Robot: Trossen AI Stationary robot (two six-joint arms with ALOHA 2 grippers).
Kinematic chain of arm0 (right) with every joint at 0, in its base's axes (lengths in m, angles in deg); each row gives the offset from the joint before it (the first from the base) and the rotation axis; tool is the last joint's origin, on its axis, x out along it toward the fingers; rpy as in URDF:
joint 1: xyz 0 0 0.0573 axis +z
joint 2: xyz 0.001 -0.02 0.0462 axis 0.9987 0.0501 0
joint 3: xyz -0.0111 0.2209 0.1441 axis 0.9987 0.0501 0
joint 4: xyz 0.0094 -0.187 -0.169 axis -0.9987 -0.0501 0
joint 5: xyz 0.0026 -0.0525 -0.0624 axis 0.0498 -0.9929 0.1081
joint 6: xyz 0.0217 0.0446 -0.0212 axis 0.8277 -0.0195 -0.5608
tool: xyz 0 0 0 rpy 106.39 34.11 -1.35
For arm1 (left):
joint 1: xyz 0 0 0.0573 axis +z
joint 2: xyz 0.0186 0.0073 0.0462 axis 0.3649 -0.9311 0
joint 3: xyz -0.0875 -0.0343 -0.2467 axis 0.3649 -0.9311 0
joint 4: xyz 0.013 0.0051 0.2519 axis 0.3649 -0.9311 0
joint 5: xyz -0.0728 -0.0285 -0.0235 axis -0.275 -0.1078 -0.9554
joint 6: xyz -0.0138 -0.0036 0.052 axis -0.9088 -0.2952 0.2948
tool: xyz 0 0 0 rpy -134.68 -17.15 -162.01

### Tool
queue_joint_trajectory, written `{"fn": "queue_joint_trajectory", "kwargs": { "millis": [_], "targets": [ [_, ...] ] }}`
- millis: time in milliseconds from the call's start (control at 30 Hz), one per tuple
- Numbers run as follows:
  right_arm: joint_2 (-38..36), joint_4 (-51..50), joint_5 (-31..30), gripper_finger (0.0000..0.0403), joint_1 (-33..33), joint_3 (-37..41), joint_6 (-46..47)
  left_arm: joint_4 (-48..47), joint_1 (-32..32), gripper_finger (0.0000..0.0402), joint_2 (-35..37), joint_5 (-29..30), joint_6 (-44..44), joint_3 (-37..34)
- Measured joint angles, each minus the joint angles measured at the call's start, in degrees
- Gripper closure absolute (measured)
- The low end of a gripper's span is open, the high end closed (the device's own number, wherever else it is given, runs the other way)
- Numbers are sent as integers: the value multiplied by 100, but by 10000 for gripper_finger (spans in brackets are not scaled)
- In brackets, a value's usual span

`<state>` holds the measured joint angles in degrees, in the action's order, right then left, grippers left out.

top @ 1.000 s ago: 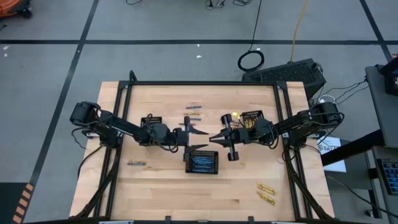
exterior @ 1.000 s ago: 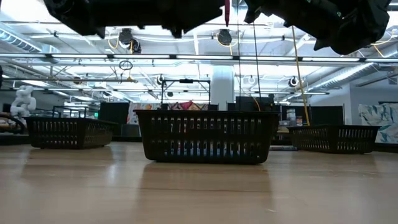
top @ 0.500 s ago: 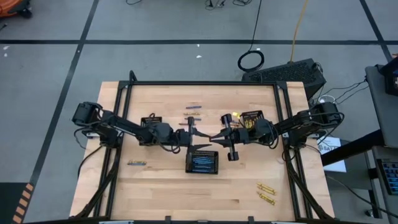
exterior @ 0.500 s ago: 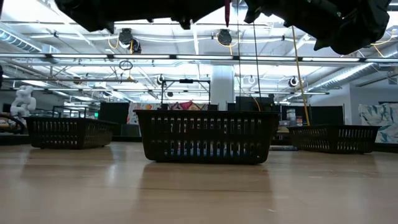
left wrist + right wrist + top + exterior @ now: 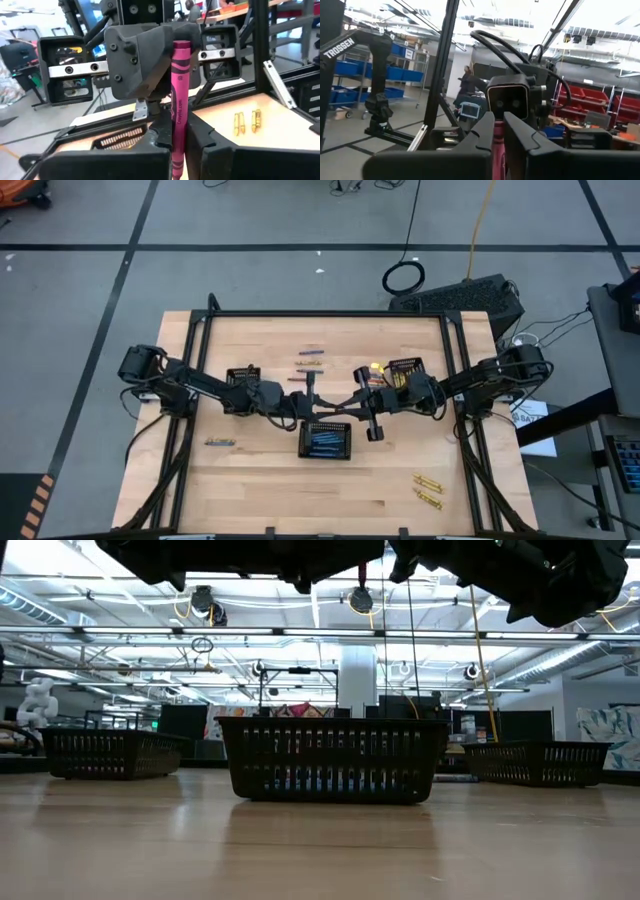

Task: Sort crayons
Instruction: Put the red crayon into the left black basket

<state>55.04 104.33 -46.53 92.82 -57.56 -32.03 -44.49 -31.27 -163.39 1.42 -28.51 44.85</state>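
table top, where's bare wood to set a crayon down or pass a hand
Free: the near strip between the blue crayon and the yellow crayons, below the centre basket. Crowded: mid-table, where both grippers meet over that basket, and the far side with loose crayons.

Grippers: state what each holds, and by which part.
Both hold one pink crayon above the middle tray: left gripper at one end, right gripper at the other.
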Motion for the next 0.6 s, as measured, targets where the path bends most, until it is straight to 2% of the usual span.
{"fn": "queue_joint_trajectory", "kwargs": {
  "millis": [133,200,367,467,600],
  "targets": [
    [-12,4,-41,343,-9,2,28,-695,-77,389,304,352,-24,2],
    [-92,22,-52,318,-9,2,-27,-1299,-150,389,543,713,-34,2],
    [-379,24,-52,276,-9,7,-45,-3231,-421,388,1356,2270,-517,2],
    [-439,3,-50,268,-9,7,-51,-4913,-561,388,1829,3141,-1478,2],
    [-433,-409,-61,270,-9,7,-99,-7601,-582,388,2329,3661,-3799,2]
  ]
}}
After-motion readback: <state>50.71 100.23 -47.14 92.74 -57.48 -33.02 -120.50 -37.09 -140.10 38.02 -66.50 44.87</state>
